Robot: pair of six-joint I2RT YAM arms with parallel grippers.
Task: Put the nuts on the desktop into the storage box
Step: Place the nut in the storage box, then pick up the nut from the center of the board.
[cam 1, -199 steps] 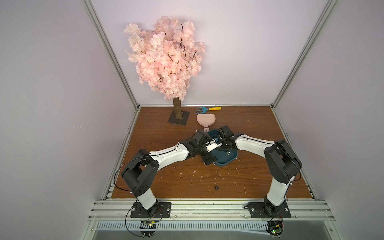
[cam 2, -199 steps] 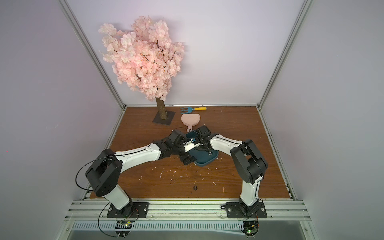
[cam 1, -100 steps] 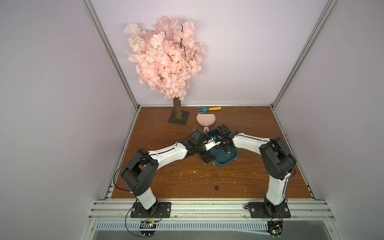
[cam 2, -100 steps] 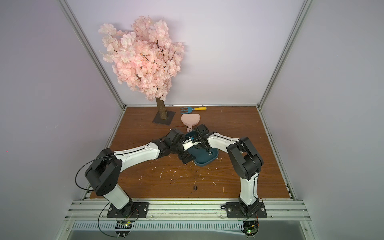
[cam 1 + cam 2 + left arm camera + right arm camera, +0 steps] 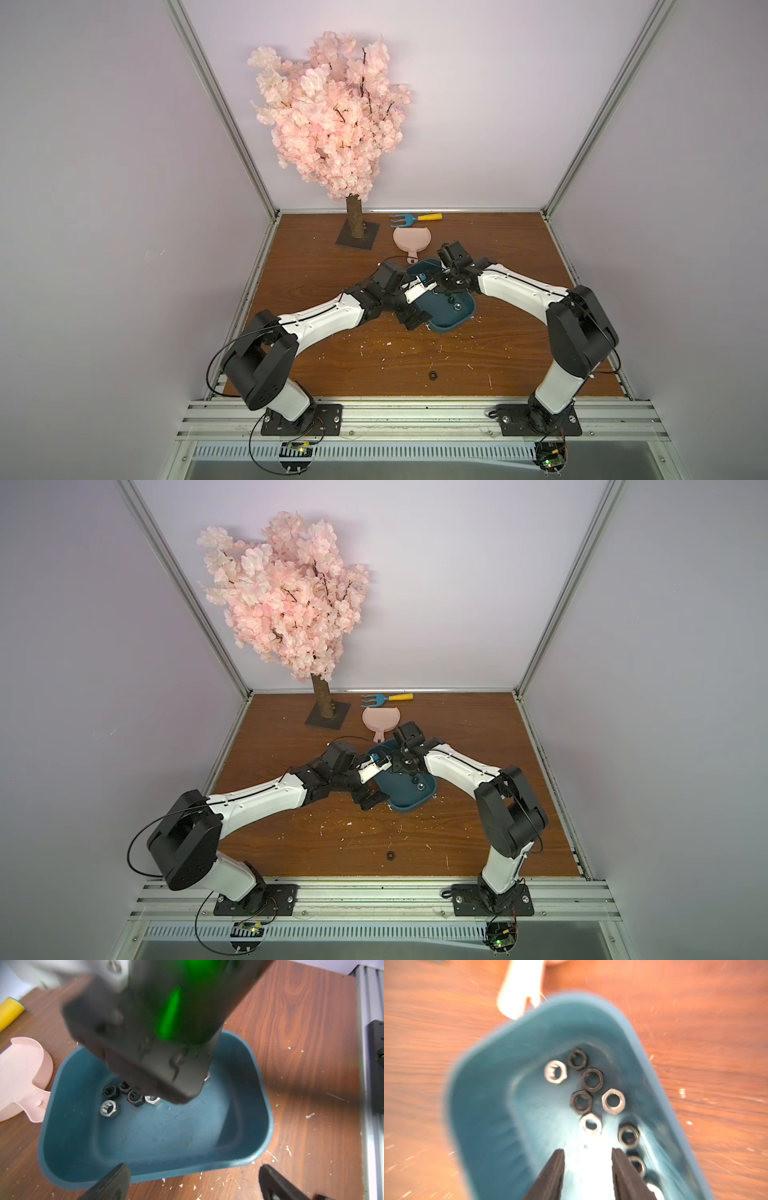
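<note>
While both arms reach in over the middle of the desktop point(image 5: 498, 353), we see the box point(image 5: 451, 329) sitting there just in front of the pink dustpan point(image 5: 410, 242), whose handle reaches the box's far rim. The right gripper point(image 5: 587, 1150) hangs above the inside of the box, its two dark fingers point(image 5: 554, 1172) parted by a modest gap with nothing between them. Most of the nuts point(image 5: 584, 1080) lie loose on the box floor, black and silver mixed, bunched toward one end and trailing along one wall; this view is smeared, so we give no firm count. From the left wrist we make out a few of them, partly hidden behind the right gripper's blurred dark body. The left gripper point(image 5: 193, 1178) stands at the box's near wall with its jaws spread wide, gripping nothing: one fingertip overlaps the rim, the other is over bare wood beside the corner. One black nut point(image 5: 433, 376) lies alone on the desktop in both top views, well apart from the box, toward the front edge between the two arm bases. White crumbs point(image 5: 389, 343) fleck the wood around the box. At the back stand a pink blossom tree point(image 5: 332, 120) on a dark square base and a small blue rake point(image 5: 409, 218) with a yellow handle.
</note>
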